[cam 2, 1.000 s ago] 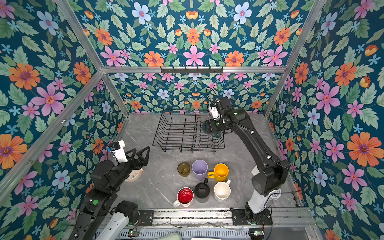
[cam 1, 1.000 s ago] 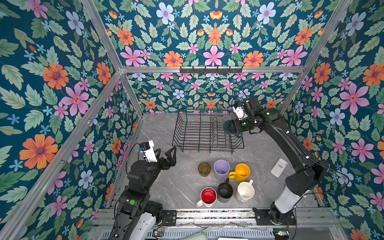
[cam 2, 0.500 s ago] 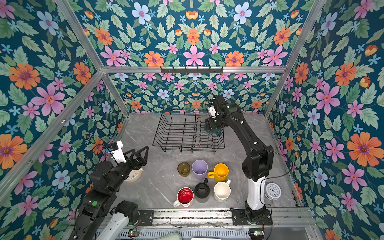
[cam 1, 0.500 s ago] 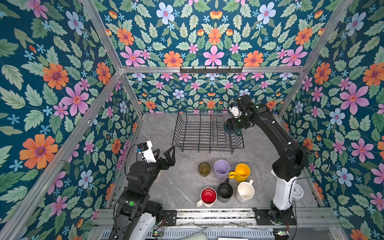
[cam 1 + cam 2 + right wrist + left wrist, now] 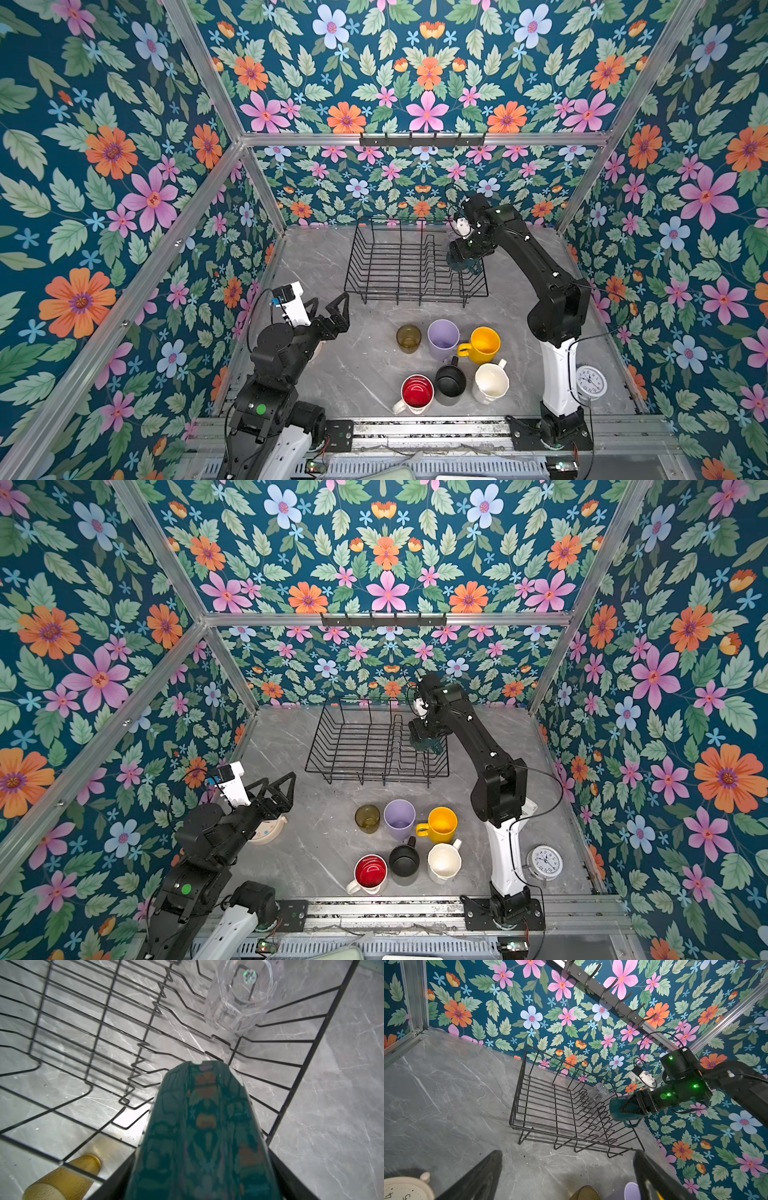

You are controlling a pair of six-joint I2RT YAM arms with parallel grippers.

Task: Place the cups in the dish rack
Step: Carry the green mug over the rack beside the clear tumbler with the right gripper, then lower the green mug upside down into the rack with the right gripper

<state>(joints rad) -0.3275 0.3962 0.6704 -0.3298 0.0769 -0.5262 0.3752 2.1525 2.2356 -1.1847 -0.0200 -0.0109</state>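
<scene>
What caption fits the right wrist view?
Right end effector holds dark green mug over dish rack; clear glass inside.

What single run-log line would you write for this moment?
right gripper: shut on dark green mug, over dish rack | left gripper: open, empty | clear glass: in dish rack

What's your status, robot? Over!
Right gripper shut on dark green mug, above dish rack. Left gripper open, empty. Clear glass already racked. Nothing in the way.
</scene>
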